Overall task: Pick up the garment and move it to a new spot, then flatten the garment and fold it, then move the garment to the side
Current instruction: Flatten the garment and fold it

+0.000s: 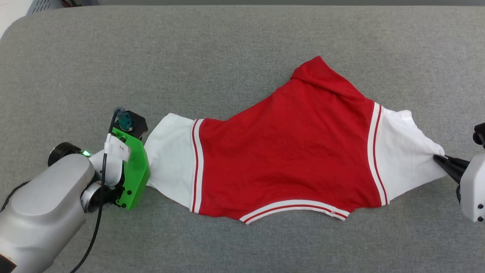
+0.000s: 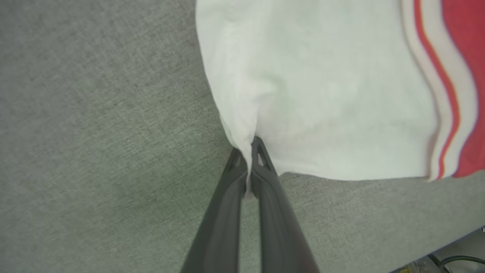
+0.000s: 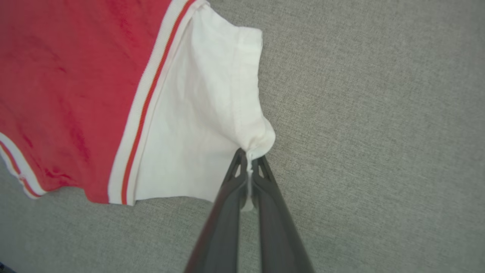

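Observation:
The garment (image 1: 288, 151) is a red jersey with white sleeves and red-white striped trim, spread sideways across the grey table (image 1: 227, 49), plain side up. Its lower hem is bunched toward the far side. In the left wrist view my left gripper (image 2: 248, 151) is shut on the edge of the white sleeve (image 2: 322, 94); in the head view its fingers are hidden under the green wrist mount (image 1: 132, 178). My right gripper (image 3: 248, 157) is shut on the tip of the other white sleeve (image 3: 204, 125), seen also at the right edge of the head view, right gripper (image 1: 441, 159).
The grey fabric-covered table extends around the garment, with a rounded corner at the far left (image 1: 22, 22). A black cable (image 1: 100, 197) runs along my left arm.

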Robot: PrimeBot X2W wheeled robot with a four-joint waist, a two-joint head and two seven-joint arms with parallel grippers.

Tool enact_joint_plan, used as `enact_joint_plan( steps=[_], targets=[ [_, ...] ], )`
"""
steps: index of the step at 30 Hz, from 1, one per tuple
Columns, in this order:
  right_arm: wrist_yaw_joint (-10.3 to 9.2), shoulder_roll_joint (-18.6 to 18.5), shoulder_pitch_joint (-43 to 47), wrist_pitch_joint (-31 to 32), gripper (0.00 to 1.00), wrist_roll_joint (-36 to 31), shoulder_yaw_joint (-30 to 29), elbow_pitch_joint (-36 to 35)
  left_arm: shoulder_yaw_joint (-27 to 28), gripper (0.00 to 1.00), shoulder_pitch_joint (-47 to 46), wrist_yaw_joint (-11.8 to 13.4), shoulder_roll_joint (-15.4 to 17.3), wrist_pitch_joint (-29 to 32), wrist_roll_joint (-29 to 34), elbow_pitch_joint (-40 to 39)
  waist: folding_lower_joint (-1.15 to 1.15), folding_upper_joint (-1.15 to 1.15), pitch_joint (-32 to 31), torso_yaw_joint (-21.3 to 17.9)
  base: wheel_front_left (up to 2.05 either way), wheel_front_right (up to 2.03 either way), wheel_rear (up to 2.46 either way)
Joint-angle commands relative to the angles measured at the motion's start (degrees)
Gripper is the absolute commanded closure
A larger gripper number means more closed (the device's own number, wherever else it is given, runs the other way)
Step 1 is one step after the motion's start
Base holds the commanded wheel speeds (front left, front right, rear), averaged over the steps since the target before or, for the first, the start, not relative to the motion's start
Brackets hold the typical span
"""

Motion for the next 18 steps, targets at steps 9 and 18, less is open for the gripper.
enact_joint_plan(
  steps=[9,18],
  targets=[
    [-0.03,-0.9,-2.5,-5.9,1.00,0.2,0.1,0.7,-0.2,1.00,-0.9,-0.2,2.7,-12.8,-1.3,-4.6,0.00,0.00,-4.5,0.8,0.00,0.00,0.00],
    [-0.03,-1.9,-3.9,-10.6,1.00,-0.7,-4.9,-2.1,5.2,1.00,-4.2,1.6,5.7,-22.7,0.6,-14.2,0.00,0.00,-8.4,1.4,0.00,0.00,0.00]
  ],
)
